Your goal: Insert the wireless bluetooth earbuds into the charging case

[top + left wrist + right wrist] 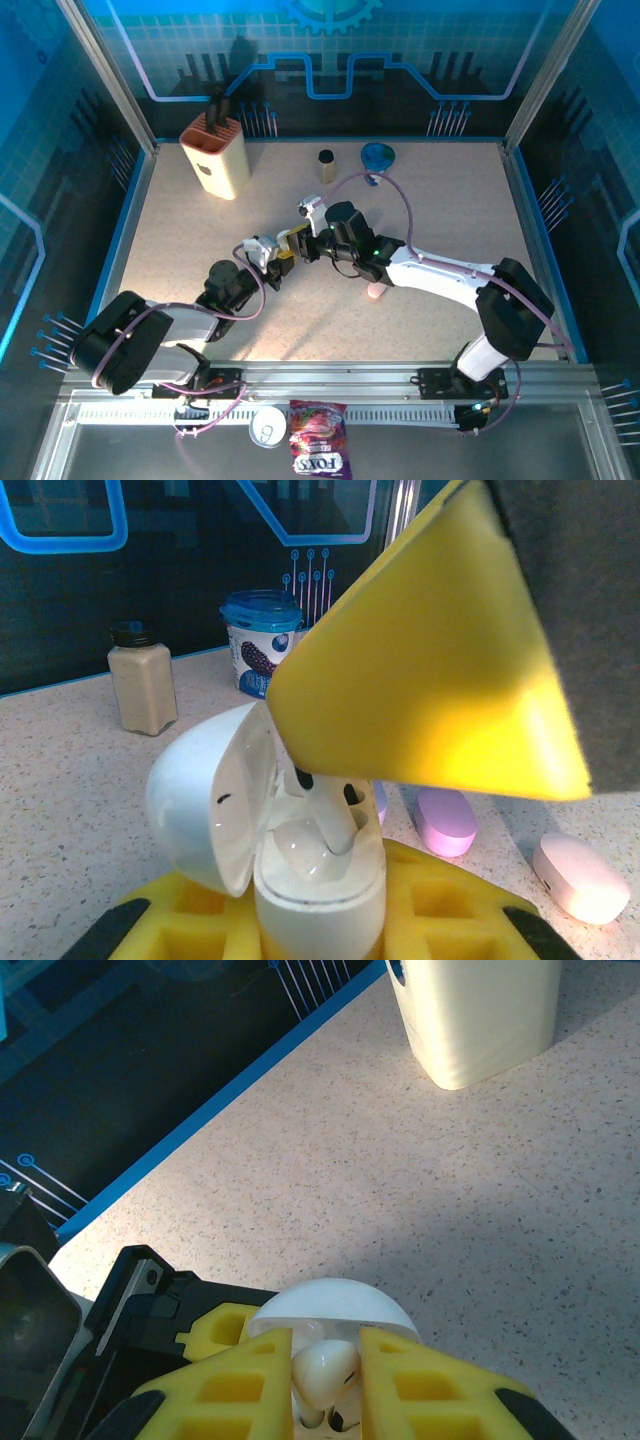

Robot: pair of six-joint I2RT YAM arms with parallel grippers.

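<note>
My left gripper (320,932) is shut on a white charging case (320,895), held upright with its lid (205,795) swung open to the left. A white earbud (337,815) stands stem-down in the case's right-hand well. My right gripper (325,1385) is shut on that earbud (326,1370) from above, and one of its yellow fingers (430,670) hangs over the case. The open lid (330,1305) curves just beyond the earbud. In the top view both grippers, left (280,263) and right (298,243), meet at mid-table.
A purple case (446,822) and a pale pink case (580,878) lie on the table behind the white one. A cream utensil holder (215,155), a spice jar (326,165) and a blue cup (378,157) stand at the back. A candy bag (318,450) and a can (268,428) sit by the rail.
</note>
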